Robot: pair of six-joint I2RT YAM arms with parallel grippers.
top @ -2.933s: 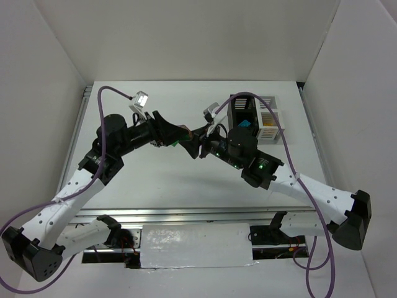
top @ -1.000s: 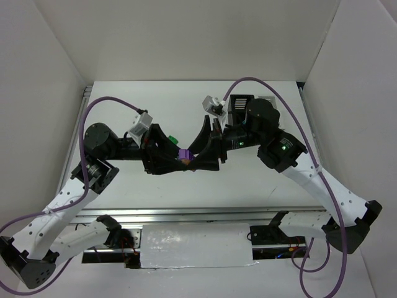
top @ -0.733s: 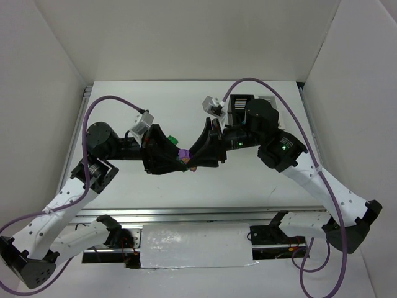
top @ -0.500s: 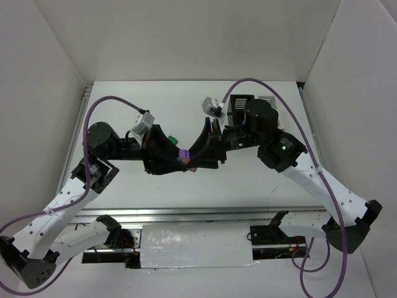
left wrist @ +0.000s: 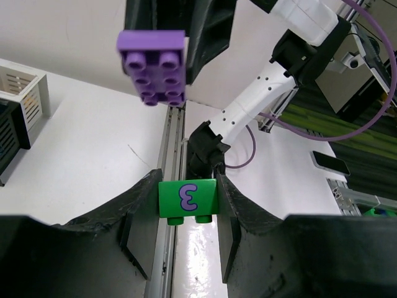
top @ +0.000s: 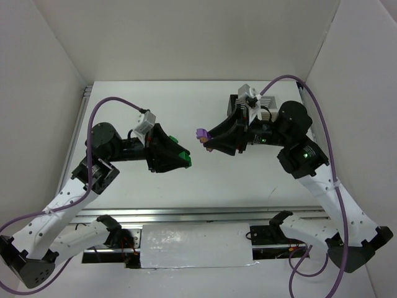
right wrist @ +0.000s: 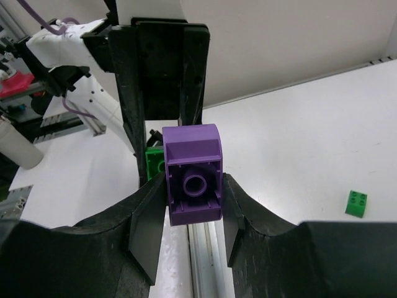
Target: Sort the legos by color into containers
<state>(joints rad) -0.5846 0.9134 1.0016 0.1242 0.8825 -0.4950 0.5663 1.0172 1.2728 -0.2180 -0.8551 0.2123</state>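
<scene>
Bins: containers (top: 236, 104) upper right of centre in top view, mostly hidden behind right arm (top: 298, 149). Black slotted wall + a white bit showing. Contents: can't tell.
Left claw (left wrist: 188, 202): closed onto green brick (left wrist: 188, 198), pads flat on both sides. Purple squiggle on face, studs pointing down in wrist view.
Right claw (right wrist: 193, 186): clamped tight on purple brick (right wrist: 193, 174), hollow underside w/ round tube facing its cam. Studded top seen from left wrist view.
Position: both bricks up off bench (top: 124, 105), mid-frame in top view, gap btw claws. Purple up and right of green.
Loose: loose green brick (top: 174, 139) flat on bench, just above left claw in top view.
Surfaces: bench white, smooth, matte. Bricks glossy plastic, square-edged.
Room: wide stretch of bench btw claws and bottom rail. White walls (top: 186, 37) at left, top, right edges.
</scene>
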